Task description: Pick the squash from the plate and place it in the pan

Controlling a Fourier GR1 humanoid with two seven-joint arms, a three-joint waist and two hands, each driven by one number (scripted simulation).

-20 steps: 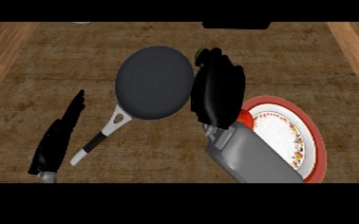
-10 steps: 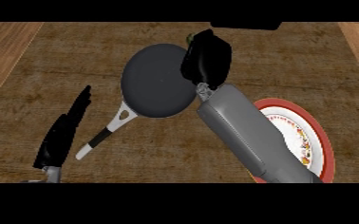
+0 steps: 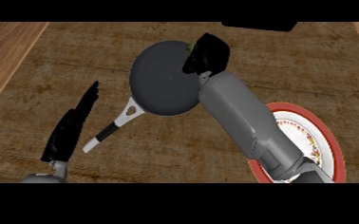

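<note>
The green squash (image 3: 189, 49), mostly hidden, is being held in the curled black right hand (image 3: 207, 54) over the upper right rim of the round dark matte pan (image 3: 161, 78) at the frame's centre, apparently for release. The glossy red-rimmed white plate (image 3: 329, 142) is being left behind at the lower right on the grained wooden counter (image 3: 84, 42), while the straight-fingered left hand (image 3: 70, 128) is being rested at the lower left.

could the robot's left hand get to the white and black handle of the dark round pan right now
Probably yes. The left hand rests with straight fingers beside the white and black handle of the dark round pan, and only bare wooden counter lies between them. The right hand is over the pan's far rim.
</note>
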